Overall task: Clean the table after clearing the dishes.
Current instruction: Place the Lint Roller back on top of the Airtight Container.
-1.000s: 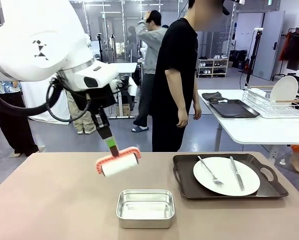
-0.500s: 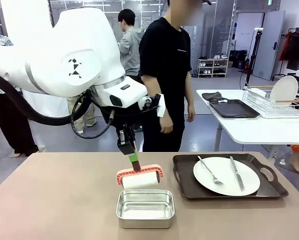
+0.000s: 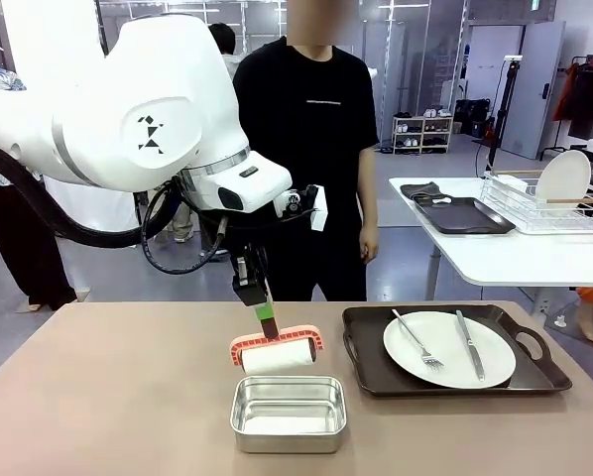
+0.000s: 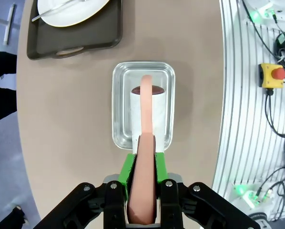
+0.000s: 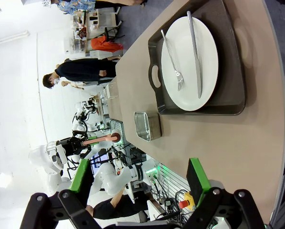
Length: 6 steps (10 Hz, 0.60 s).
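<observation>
1. Coral-handled lint roller [image 3: 277,354] is pinched between the left gripper's [image 4: 143,164] fingers, its white roll just past their tips, over the steel pan [image 3: 239,421].
2. Right gripper's [image 5: 139,174] fingers are spread; beyond them the plate [image 5: 199,90] rests on its tray [image 5: 228,62] on the table [image 5: 247,157].

Bright, even overhead light, soft shadows on the table [image 3: 108,397]; wrist views bow at edges; far background overexposed.

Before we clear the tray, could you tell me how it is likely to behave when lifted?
The tray looks rigid, with handle cut-outs, so it should lift flat. The fork and knife lie loose on the smooth plate and would probably slide if it tilts. The plate looks breakable.
</observation>
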Tool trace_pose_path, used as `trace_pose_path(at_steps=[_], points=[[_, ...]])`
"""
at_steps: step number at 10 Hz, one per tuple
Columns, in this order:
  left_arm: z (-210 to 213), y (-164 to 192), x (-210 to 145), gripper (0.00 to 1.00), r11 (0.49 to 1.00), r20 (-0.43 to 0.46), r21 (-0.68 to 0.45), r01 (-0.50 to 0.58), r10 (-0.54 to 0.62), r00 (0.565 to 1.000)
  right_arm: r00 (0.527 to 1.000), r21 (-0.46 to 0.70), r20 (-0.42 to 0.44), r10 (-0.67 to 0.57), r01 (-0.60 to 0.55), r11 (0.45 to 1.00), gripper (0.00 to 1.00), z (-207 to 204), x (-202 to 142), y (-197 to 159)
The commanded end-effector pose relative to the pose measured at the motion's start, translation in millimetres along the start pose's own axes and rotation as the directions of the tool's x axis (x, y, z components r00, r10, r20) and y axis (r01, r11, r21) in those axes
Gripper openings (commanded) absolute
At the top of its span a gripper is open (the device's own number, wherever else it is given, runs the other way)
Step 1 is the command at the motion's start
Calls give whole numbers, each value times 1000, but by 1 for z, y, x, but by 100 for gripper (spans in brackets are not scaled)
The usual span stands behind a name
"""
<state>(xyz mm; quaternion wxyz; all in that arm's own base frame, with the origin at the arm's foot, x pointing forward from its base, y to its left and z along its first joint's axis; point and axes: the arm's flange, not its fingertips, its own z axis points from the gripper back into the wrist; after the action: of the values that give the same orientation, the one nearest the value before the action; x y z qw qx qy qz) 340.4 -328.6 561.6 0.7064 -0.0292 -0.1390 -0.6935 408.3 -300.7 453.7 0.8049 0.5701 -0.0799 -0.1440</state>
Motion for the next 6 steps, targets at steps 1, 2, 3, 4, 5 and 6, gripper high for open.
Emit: trace_pose_path(at_steps=[1, 2, 3, 4, 5, 6], points=[[2, -4, -3, 22, 1000, 4, 1, -2, 2, 1000, 1000, 2, 1, 5, -5, 1000, 100, 0, -2, 3], [2, -4, -3, 22, 1000, 4, 1, -2, 2, 1000, 1000, 2, 1, 5, -5, 1000, 100, 0, -2, 3], [0, 0, 0, 22, 1000, 0, 0, 0, 0, 1000, 1000, 2, 1, 5, -5, 1000, 100, 0, -2, 3], [-10, 1, 3, 22, 1000, -25, -22, 14, -15, 1000, 1000, 2, 1, 5, -5, 1000, 100, 0, -2, 3], [-20, 3, 5, 22, 999, -38, -41, 20, -22, 999, 1000, 2, 1, 5, -5, 1000, 100, 0, -2, 3], [-31, 4, 8, 22, 999, -63, -31, 29, -31, 998, 1000, 2, 1, 5, -5, 1000, 100, 0, -2, 3]])
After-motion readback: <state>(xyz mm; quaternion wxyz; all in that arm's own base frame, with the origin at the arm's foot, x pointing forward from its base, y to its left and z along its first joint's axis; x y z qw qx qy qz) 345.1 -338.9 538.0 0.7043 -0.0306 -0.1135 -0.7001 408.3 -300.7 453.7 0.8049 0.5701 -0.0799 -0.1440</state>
